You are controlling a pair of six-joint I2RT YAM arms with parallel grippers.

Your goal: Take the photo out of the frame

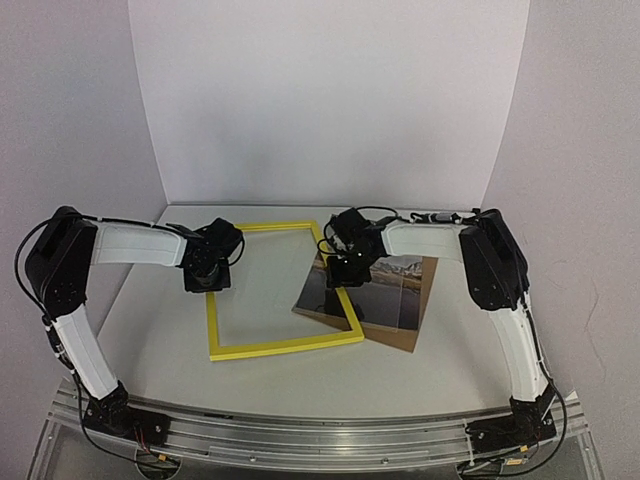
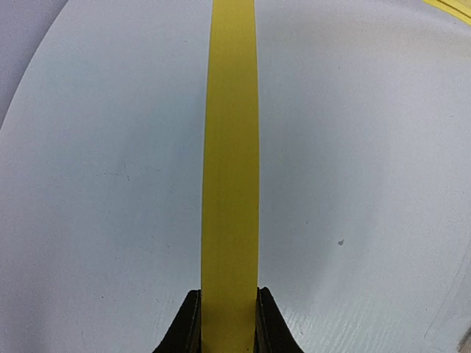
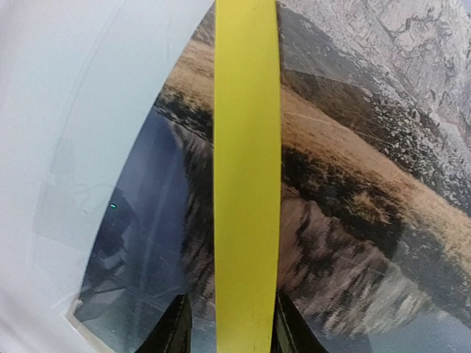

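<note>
On a white table (image 1: 160, 340), the left gripper (image 2: 228, 294) is clenched on the left rail of the thin bright yellow rectangular picture frame (image 1: 285, 346), its black fingers pressed against both edges of the rail. The frame lies near flat at the centre of the table, and bare tabletop shows through most of its opening.

Across the frame, the right gripper (image 3: 233, 298) straddles the right rail. A sliver of space shows beside one finger, so it appears slackened rather than clamped (the other finger sits right against the yellow edge).

Under that rail, and spreading out to its right, lies the rectangular print of a mountain mirrored in dark water (image 1: 392, 295). It rests on a plain brown backing board (image 1: 398, 337), which peeks out along its near and right edges.

By the look of it, the separation step is in hand. The photo is out of its seat, but the frame's right rail overlaps the print's left part, with a strip of the picture showing inside the opening. The next move probably calls for carrying the frame leftward and clear of the print without dragging it along — a firm hold on at least one rail, and enough lift to pass over the paper.

Counted: two grippers, one yellow frame, one photo, one backing board.
</note>
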